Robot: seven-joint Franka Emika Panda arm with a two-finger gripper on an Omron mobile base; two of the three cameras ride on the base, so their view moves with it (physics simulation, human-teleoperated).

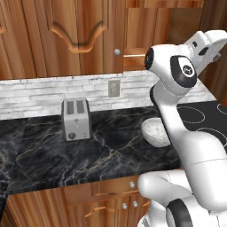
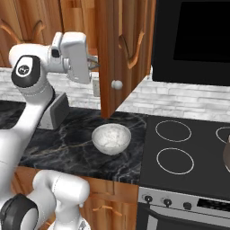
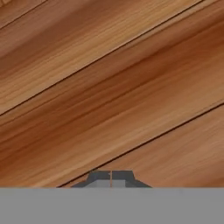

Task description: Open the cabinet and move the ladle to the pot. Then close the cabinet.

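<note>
The cabinet's right door stands open just beside my gripper, whose fingers are pressed together, holding nothing. Ladle not located; the pot's edge lies well off right. Transfer and closing remain.

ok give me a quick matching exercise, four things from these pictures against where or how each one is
Things:
1. toaster
2. white speckled bowl
3. cabinet door
4. gripper

States:
A. swung open, round knob facing out
B. shut, close against wood grain
C. on the dark counter by the wall
D. on the counter next to the stove

Pairs: 1-C, 2-D, 3-A, 4-B
</note>
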